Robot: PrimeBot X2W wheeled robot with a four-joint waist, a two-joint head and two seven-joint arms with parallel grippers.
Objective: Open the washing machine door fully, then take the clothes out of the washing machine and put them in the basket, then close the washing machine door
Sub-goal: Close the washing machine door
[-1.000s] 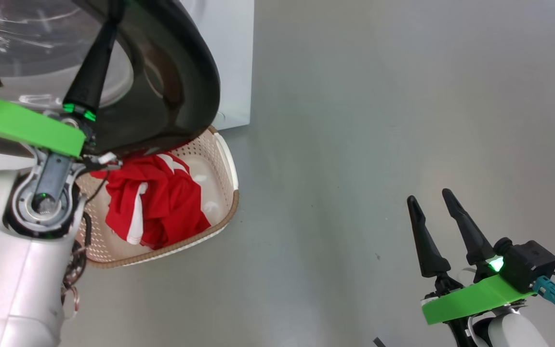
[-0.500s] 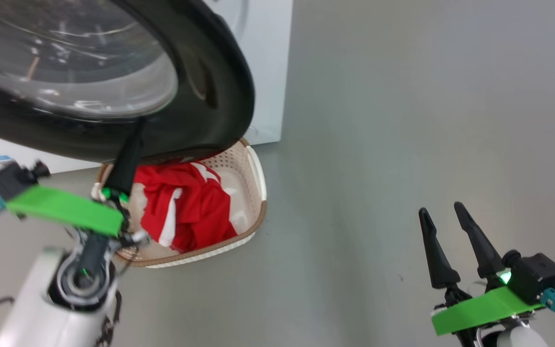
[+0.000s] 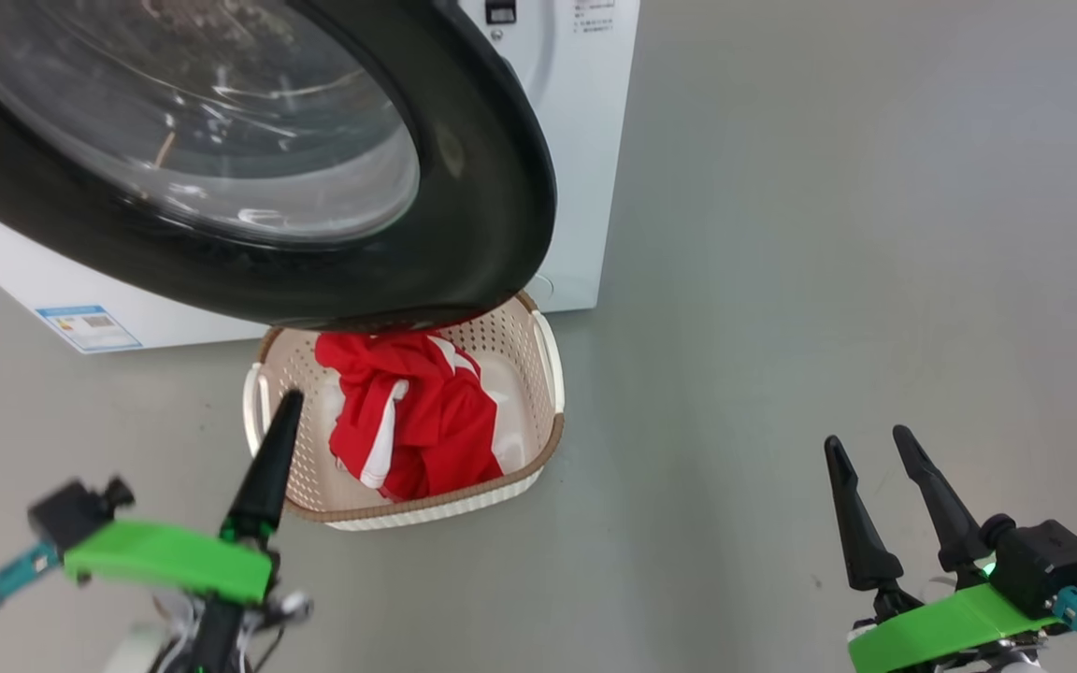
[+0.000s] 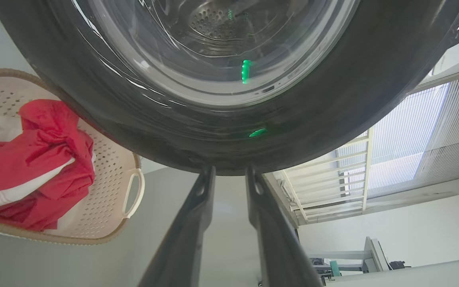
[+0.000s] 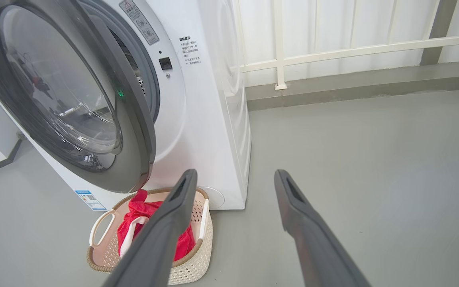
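Left tool (image 4: 230, 173) is hovering just under the lower edge of the washing machine door (image 3: 492, 215). Its fingers are standing only narrowly parted and gripping nothing. In the left wrist view the tips are sitting right at the glossy black rim; contact is possible, but the angle is too poor to say.

Right tool (image 3: 864, 437) is hanging over bare grey floor (image 3: 828, 234), well apart from everything, with its fingers spread wide and carrying nothing.

The door is standing ajar, swung partway out from the front of the washing machine (image 3: 585, 140).

The basket (image 3: 552, 439) is sitting on the floor just in front of the machine, partly under the door's bottom edge.

The clothes (image 3: 417, 411) are lying bunched inside the basket, red with white trim showing.
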